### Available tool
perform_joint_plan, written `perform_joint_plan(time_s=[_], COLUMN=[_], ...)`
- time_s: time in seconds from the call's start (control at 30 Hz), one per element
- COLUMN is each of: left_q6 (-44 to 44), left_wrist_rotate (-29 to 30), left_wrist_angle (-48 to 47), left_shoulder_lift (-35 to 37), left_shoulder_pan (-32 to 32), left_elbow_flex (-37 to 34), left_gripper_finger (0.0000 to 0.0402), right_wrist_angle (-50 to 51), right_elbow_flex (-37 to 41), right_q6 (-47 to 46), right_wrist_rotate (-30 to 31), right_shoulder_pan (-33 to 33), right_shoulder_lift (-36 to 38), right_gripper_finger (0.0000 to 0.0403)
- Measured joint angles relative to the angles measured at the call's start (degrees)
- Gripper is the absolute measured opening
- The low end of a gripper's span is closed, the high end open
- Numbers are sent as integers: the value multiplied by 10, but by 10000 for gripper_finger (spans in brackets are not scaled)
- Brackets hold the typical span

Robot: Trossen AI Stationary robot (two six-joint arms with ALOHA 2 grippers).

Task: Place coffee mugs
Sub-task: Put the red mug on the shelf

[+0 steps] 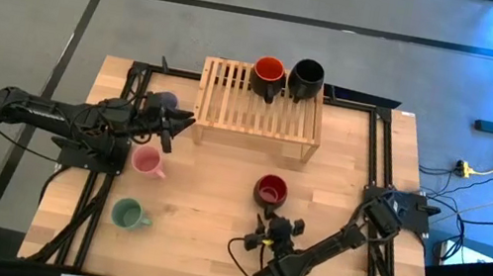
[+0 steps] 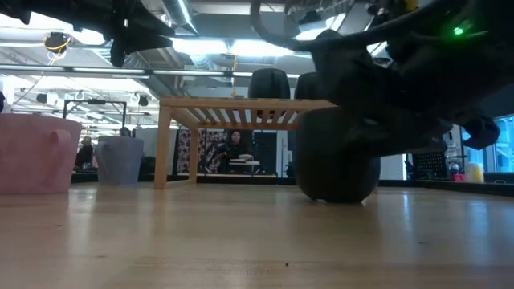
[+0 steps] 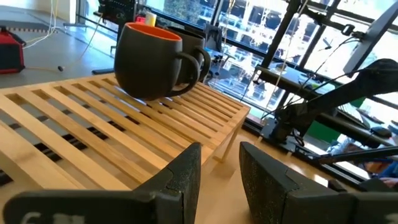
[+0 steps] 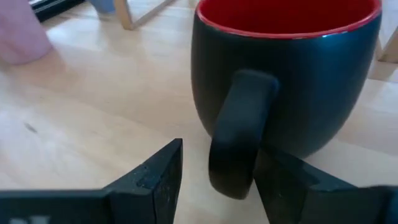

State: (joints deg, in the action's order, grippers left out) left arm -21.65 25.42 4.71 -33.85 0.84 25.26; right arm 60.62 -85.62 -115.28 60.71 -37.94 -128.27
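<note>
A red-inside dark mug point(image 1: 270, 191) stands upright on the table, and my right gripper point(image 1: 274, 225) sits just near of it, open, with its fingers on either side of the handle. A second red-inside mug point(image 1: 268, 76) and the black mug point(image 1: 307, 78) stand on the wooden slatted rack point(image 1: 232, 106). My left gripper point(image 1: 183, 125) hovers open and holding nothing at the rack's left end point(image 3: 93, 143), beside the lavender mug point(image 1: 163, 101). The pink mug point(image 1: 146, 160) and green mug point(image 1: 127, 212) stand on the table's left part. My right gripper point(image 4: 217, 174) comes level from the table's near side, one finger on each side of the red-inside mug's handle point(image 4: 239, 137). Whether a finger touches the handle I cannot tell. The mug stands upright on the table.
The rack fills the far middle of the table, with black frame rails point(image 1: 373, 159) running along both sides. In the low view the pink mug point(image 2: 32, 152) and lavender mug point(image 2: 119, 159) stand left of the rack's leg point(image 2: 163, 148). Bare wood lies between the pink and red-inside mugs.
</note>
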Motion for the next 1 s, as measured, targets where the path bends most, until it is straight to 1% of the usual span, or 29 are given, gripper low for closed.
perform_joint_plan(time_s=[0.07, 0.13, 0.33, 0.37, 0.7, 0.8, 0.9, 1.0], left_q6=[-6, -7, -7, -7, -7, -7, -3, -3], left_wrist_rotate=[0, 0, 0, 0, 0, 0, 0, 0], left_wrist_angle=[0, 0, 0, 0, 0, 0, 0, 0], left_shoulder_lift=[0, 0, 0, 0, 0, 0, 0, 0], left_shoulder_pan=[0, 0, 0, 0, 0, 0, 0, 0], left_elbow_flex=[0, 0, 0, 0, 0, 0, 0, 0], left_gripper_finger=[105, 105, 105, 105, 105, 105, 105, 105], right_wrist_angle=[7, 20, 61, 64, 72, 67, 72, 77], right_elbow_flex=[0, 0, 0, 0, -7, -27, -54, -75], right_q6=[0, -3, -36, -39, -27, 20, 69, 87], right_wrist_rotate=[-6, -10, -19, -20, -25, -19, 0, 20], right_shoulder_pan=[5, 9, 9, 9, 8, 8, 9, 9], right_shoulder_lift=[0, 0, 0, 0, 0, 1, 5, 12], right_gripper_finger=[166, 145, 54, 44, 43, 43, 43, 43])
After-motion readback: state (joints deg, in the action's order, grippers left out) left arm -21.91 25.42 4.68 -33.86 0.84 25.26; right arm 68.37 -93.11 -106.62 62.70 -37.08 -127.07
